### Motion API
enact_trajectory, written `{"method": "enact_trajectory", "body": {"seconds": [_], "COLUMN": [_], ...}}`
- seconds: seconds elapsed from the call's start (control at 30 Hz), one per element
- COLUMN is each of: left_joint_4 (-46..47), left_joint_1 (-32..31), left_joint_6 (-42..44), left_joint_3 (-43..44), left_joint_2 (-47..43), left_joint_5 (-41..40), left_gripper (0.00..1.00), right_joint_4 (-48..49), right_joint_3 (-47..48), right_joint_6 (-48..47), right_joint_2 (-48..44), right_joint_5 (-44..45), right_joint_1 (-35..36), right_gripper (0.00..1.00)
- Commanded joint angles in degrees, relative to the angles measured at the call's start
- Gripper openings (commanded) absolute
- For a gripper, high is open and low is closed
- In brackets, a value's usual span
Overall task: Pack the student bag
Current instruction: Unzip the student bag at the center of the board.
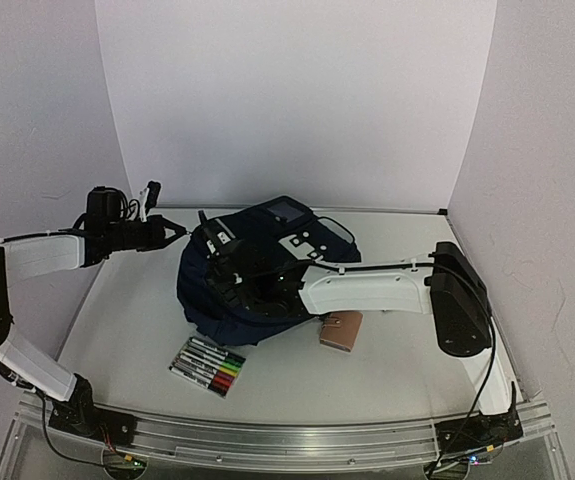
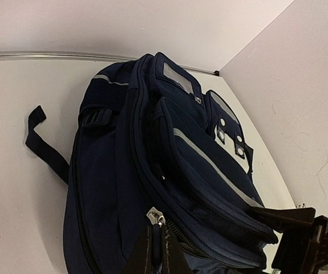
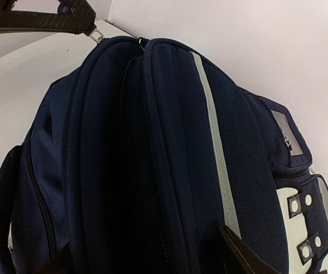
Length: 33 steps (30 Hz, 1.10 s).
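- Left gripper [image 2: 157, 238] has its fingers pinched shut on the zipper pull [image 2: 155, 217] of the student bag [image 1: 267, 232].
- Bag lies at the centre of the table [image 1: 137, 330], apparently zipped, with its contents hidden.
- Right gripper [image 3: 144, 251] is spread open over the bag.
- Likely step: unzipping, which next calls for a steady pull along the zip.
- Marker pack [image 1: 208, 366] and small brown case [image 1: 342, 330] lie just in front of the bag, unpacked.

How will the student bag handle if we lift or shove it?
Likely floppy: the student bag is soft fabric, sagging and creased, so it should deform rather than lift rigid. Probably slides more than tips; it lies broad on the table. Tugging the zipper pull may stretch fabric first, and the loose strap would trail.
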Motion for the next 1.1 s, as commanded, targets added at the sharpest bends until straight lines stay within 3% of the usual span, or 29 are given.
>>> {"method": "enact_trajectory", "body": {"seconds": [0.0, 0.1, 0.23, 0.3, 0.47, 0.67, 0.77, 0.87, 1.07], "left_joint_4": [4.85, 4.65, 6.13, 7.56, 8.17, 7.87, 6.25, 5.84, 12.81], "left_joint_1": [0.21, 0.17, 0.16, 0.21, 0.19, 0.16, 0.47, 1.67, 4.42], "left_joint_6": [-0.22, -0.85, -1.26, -1.57, -1.97, -2.46, -3.04, -4.40, -10.44], "left_joint_3": [1.14, 1.69, 2.51, 2.35, 2.11, 1.87, 3.34, 7.41, 16.30], "left_joint_2": [-3.51, -3.16, -2.53, -2.38, -2.28, -2.85, -1.19, 3.23, 16.63], "left_joint_5": [-2.73, -5.20, -4.65, -3.34, -2.21, -3.48, -8.14, -10.78, -4.01], "left_gripper": [0.00, 0.00, 0.00, 0.00, 0.00, 0.00, 0.00, 0.00, 0.00], "right_joint_4": [0.17, 0.17, 0.33, 0.33, 0.33, 0.25, 3.41, 14.80, 19.83], "right_joint_3": [0.21, -0.98, -2.19, -2.22, -2.20, -1.93, -5.46, -14.24, -17.58], "right_joint_6": [0.45, 1.06, 1.09, 1.09, 1.09, 1.09, 0.50, -1.41, -3.34], "right_joint_2": [-4.51, -6.79, -9.43, -9.76, -7.92, -7.40, -11.75, -19.27, -25.13], "right_joint_5": [5.33, 3.81, 0.28, -0.28, -0.04, 1.13, -0.02, -2.24, -6.38], "right_joint_1": [-0.62, -0.68, -0.76, -0.88, -1.89, -2.73, -2.77, -2.73, -2.83], "right_gripper": [0.54, 0.51, 0.64, 0.63, 0.43, 0.01, 0.00, 0.00, 0.00]}}
